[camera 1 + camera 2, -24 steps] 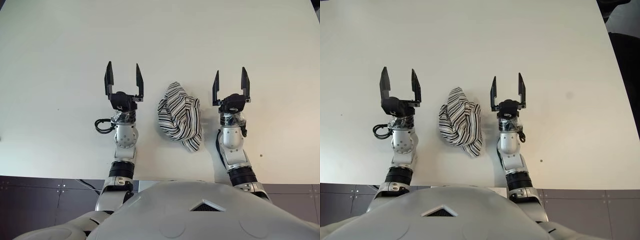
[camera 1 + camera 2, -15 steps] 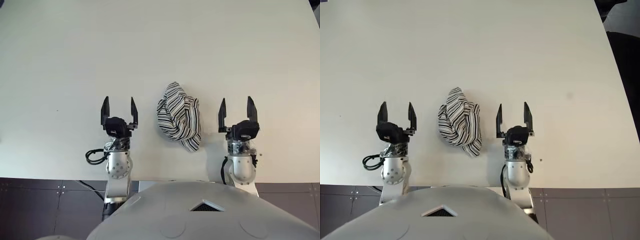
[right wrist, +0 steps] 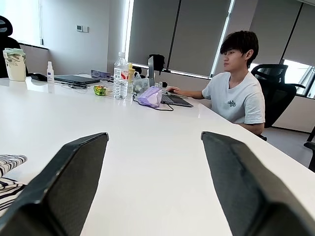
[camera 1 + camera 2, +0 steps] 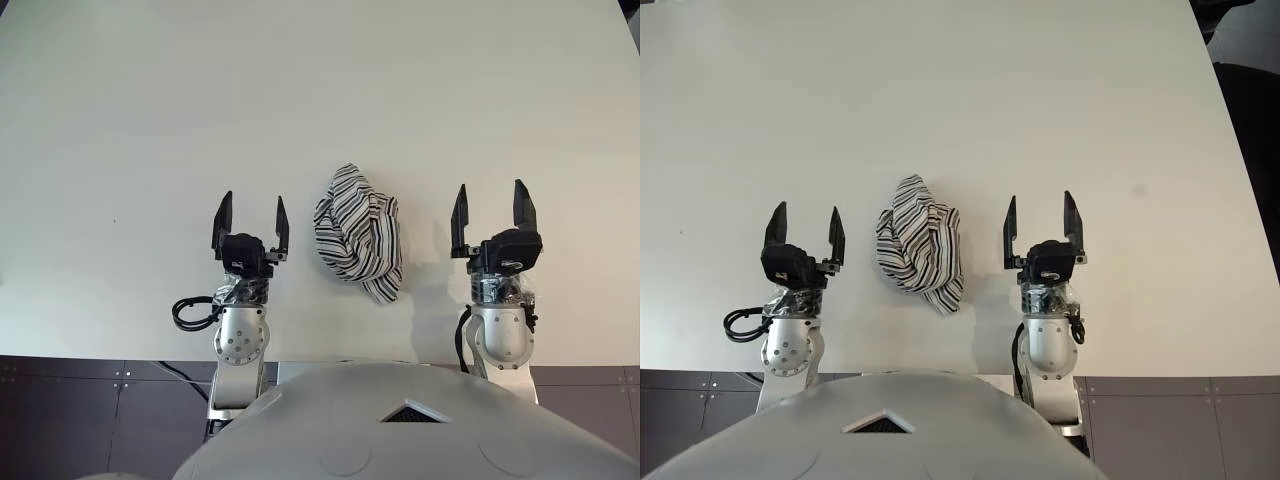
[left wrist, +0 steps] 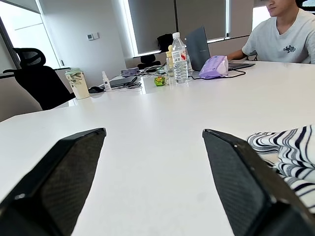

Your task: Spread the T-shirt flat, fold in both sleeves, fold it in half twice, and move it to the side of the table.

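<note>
Left eye view looks straight down on a white table [image 4: 300, 90], where the T-shirt [image 4: 360, 245] lies as a bunched-up bundle of dark and light stripes, not flat, close to the table's near edge and about midway between the two arms. Its sleeves cannot be told apart in the folds. The left gripper [image 4: 253, 205] sits just beside the bundle on the robot's left, apart from the cloth, with its two dark fingers [image 4: 222, 215] spread wide, pointing away from the robot and holding nothing. The right gripper [image 4: 490, 195] is on the other side of the shirt, a little farther from it than the left one, its fingers [image 4: 520, 205] also spread wide and holding nothing. From the left wrist view the gripper looks along the tabletop from low down, with a striped edge of the shirt showing just past one finger. From the right wrist view a small striped corner of the shirt shows beyond one finger as well. At the far end of the table stand a water bottle [image 5: 180, 51], an open laptop [image 5: 203, 45], a purple pack [image 5: 215, 67] and a cup [image 5: 78, 83], with a black office chair [image 5: 37, 73] behind them.
</note>
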You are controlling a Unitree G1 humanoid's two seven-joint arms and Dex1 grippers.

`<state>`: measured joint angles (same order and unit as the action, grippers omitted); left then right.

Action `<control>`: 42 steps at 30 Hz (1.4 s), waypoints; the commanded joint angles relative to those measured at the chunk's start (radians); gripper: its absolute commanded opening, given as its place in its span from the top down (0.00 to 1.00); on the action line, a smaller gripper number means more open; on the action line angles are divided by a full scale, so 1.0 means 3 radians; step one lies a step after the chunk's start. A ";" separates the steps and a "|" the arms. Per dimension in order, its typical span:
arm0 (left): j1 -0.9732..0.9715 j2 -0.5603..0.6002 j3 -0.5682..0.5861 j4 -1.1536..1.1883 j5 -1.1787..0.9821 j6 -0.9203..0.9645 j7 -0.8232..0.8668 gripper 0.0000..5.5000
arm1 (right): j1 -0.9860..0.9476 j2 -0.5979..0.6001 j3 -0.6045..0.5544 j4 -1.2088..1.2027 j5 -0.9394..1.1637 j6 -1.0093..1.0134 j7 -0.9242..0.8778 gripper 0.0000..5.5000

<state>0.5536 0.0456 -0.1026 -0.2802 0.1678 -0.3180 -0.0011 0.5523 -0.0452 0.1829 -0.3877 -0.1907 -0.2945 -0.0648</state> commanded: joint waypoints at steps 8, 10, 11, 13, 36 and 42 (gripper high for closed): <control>-0.0190 -0.0005 0.0031 0.0234 0.0045 -0.0069 0.0097 0.33 | -0.0101 -0.0045 -0.0008 0.0170 -0.0097 -0.0013 0.0017 0.37; -0.0196 -0.0001 0.0031 0.0248 0.0052 -0.0086 0.0106 0.33 | -0.0099 -0.0050 -0.0001 0.0183 -0.0112 -0.0025 0.0016 0.37; -0.0202 0.0005 0.0034 0.0255 0.0051 -0.0092 0.0107 0.33 | -0.0098 -0.0048 0.0004 0.0187 -0.0120 -0.0029 0.0013 0.37; -0.0209 0.0016 0.0044 0.0263 0.0049 -0.0102 0.0108 0.33 | -0.0099 -0.0043 0.0015 0.0192 -0.0136 -0.0036 0.0009 0.37; -0.0618 0.1772 0.0246 0.0149 0.0809 -0.1122 -0.0879 0.33 | -0.0086 -0.2392 -0.0194 0.0022 0.0100 -0.0321 0.2297 0.37; -0.0708 0.1954 -0.0171 0.0287 0.1431 -0.1442 -0.0982 0.33 | -0.0310 -0.2330 0.0185 0.0106 -0.0089 -0.0164 0.2500 0.37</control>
<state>0.3533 0.5988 -0.1254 -0.2041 0.5640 -0.7303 -0.2679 0.4753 -0.7450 0.2158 -0.3680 -0.2005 -0.3645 0.6651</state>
